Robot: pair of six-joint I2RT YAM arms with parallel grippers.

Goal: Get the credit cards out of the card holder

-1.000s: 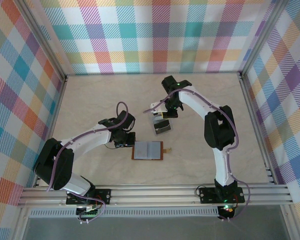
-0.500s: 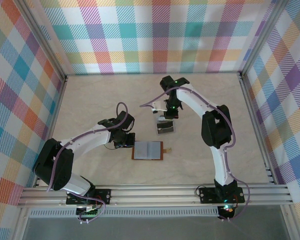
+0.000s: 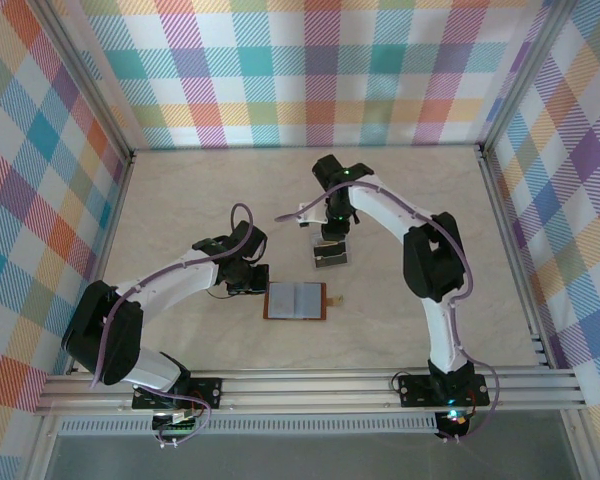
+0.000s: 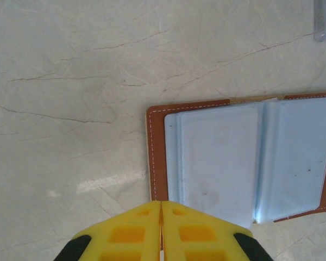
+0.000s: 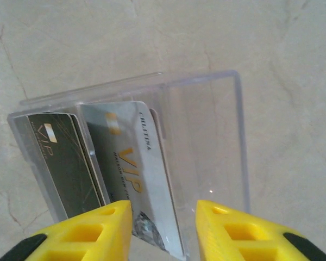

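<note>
The pale stone-look table [image 3: 180, 200] has the brown wallet [image 3: 297, 300] lying open and flat near the front, with its see-through sleeves [image 4: 217, 157] facing up. The left gripper [image 4: 161, 205] is at the wallet's left edge, its yellow fingers [image 4: 130, 228] pressed together with nothing between them. The right gripper [image 5: 163, 209] hangs with its fingers spread apart over the clear tray [image 5: 228, 136], which sits a little behind the wallet and holds the cards [image 5: 133, 168], one dark and one grey, leaning side by side.
</note>
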